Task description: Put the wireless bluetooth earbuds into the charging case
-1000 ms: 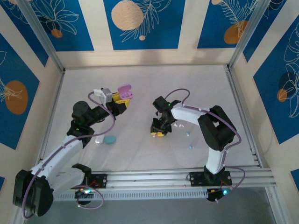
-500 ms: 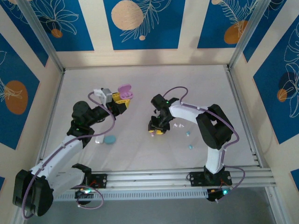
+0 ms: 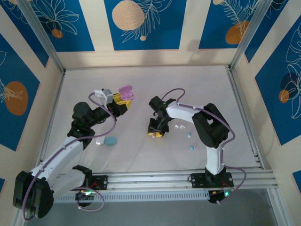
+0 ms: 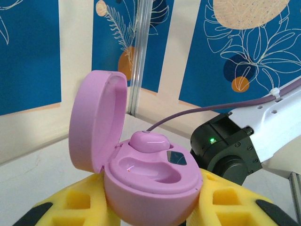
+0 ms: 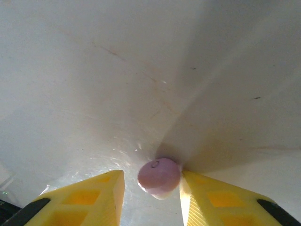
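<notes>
1. Pink against white: the loose pink earbud point(image 5: 159, 176) lies on the table point(image 5: 94, 70) between the yellow fingers point(image 5: 94, 197) of the right gripper point(image 3: 155, 133). It touches the finger on the right of the wrist view, and a sliver of table shows on its other side. The jaws stand apart around it, not yet pinching.
2. What has changed: over the last second the right wrist has slid a little leftward across the table, towards its partner, and settled over this bud. The left arm has not budged. To my eye the pick is lined up, and closing and lifting are what remain.
3. The left gripper point(image 3: 120, 100) is clamped on the base of the pink charging case point(image 4: 150, 188), holding it up off the table with the lid point(image 4: 96, 122) swung open. One seated pink earbud point(image 4: 148, 140) already sits in the far socket. The near socket point(image 4: 141, 170) is empty (surely where the loose one belongs).
4. A teal case point(image 3: 111, 141) and a white case point(image 3: 99, 140) lie side by side on the table near the left arm, and I cannot tell what is in them. The white earbuds point(image 3: 178, 126) and the teal earbuds point(image 3: 192, 148) are loose on the table beyond the right gripper.
</notes>
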Tool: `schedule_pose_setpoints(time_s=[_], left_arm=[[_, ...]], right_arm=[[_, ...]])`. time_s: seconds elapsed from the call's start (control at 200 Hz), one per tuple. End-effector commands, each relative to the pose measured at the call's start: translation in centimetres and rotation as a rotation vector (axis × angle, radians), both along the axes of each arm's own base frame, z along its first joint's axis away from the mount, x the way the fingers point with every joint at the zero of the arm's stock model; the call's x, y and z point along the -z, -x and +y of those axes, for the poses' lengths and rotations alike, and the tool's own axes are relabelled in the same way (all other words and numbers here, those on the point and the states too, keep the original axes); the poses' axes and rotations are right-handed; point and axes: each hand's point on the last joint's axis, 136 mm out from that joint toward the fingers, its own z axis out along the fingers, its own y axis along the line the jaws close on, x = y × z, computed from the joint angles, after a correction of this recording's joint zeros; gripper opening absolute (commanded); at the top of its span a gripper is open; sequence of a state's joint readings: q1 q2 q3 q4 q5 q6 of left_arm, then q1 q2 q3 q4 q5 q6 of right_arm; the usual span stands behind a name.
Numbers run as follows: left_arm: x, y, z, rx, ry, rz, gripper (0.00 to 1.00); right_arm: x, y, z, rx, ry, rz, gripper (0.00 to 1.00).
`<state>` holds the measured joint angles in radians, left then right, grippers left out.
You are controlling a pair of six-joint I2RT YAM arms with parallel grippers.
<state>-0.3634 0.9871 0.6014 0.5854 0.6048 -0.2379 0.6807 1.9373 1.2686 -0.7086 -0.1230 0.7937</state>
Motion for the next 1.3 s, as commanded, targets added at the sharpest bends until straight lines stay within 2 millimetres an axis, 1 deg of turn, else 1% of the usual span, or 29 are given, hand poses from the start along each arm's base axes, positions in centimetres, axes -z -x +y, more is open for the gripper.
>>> schedule_pose_setpoints(time_s=[0.0,0.27,0.4,0.675,0.88,1.085,1.295], left_arm=[[-2.4,0.4,-0.1,0.009,0.026,-0.061,0.23],[-2.3,0.4,-0.1,0.007,0.024,-0.060,0.23],[-2.3,0.4,-0.1,0.006,0.023,-0.061,0.23],[-2.5,0.8,0.2,-0.003,0.019,-0.062,0.23],[-2.0,0.8,0.4,-0.012,0.022,-0.054,0.23],[-1.8,0.6,0.2,-0.010,0.017,-0.044,0.23],[-1.9,0.6,0.2,-0.010,0.018,-0.051,0.23]], right_arm=[[0.0,0.0,0.4,-0.003,0.013,0.016,0.36],[0.1,-0.5,0.3,-0.045,0.059,-0.005,0.36],[0.2,-0.7,0.2,-0.067,0.083,-0.016,0.34],[1.0,-0.6,0.2,-0.115,0.132,-0.018,0.30],[1.0,-0.6,0.2,-0.138,0.167,-0.029,0.27],[1.4,-0.2,0.3,-0.161,0.175,-0.025,0.27],[1.2,-0.2,0.1,-0.191,0.188,-0.031,0.27]])
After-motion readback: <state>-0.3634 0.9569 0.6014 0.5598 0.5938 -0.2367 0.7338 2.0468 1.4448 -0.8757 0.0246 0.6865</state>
